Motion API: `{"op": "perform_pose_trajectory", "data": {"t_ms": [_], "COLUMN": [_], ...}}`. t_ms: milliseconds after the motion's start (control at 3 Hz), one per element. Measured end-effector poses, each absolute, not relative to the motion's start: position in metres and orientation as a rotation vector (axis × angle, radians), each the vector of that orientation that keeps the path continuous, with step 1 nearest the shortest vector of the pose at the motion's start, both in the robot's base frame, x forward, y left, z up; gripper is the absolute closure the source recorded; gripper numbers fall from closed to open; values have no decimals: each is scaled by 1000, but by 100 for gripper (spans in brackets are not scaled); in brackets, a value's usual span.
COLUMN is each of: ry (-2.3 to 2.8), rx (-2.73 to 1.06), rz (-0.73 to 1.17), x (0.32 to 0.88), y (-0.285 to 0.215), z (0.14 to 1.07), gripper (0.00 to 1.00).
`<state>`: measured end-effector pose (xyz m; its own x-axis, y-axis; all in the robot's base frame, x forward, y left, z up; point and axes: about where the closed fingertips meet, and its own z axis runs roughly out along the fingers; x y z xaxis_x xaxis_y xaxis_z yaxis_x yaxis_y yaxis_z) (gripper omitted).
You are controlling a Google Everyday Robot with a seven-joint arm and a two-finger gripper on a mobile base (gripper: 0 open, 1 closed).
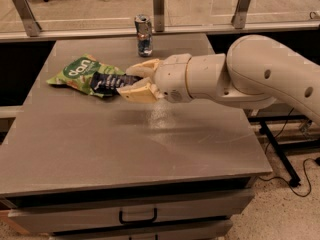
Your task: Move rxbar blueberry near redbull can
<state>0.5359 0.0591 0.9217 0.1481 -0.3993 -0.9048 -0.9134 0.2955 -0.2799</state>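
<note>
The rxbar blueberry (107, 82), a flat dark navy wrapper with white lettering, is held in my gripper (134, 80) above the table, partly in front of the green chip bag (80, 72). The gripper's tan fingers (143, 67) are shut on the bar's right end. The redbull can (143, 35), slim, silver and blue, stands upright at the table's far edge, behind and slightly right of the gripper. My white arm (240, 74) reaches in from the right.
The grey table (130, 139) has a drawer with a black handle (137, 217) below its front edge. A glass railing with metal posts (158, 8) runs behind the table. A black stand and cables (280, 154) are on the floor at right.
</note>
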Motion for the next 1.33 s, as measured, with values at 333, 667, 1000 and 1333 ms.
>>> {"op": "perform_pose_trajectory", "data": {"t_ms": [333, 667, 1000, 1333], "ry": [1460, 1492, 1509, 1527], "rx": [-1262, -1226, -1214, -1194], "rz": [541, 423, 326, 260], "x": [542, 568, 596, 626], "y": [53, 24, -4, -26], "z": [920, 927, 932, 927], "gripper": [100, 100, 100, 100]}}
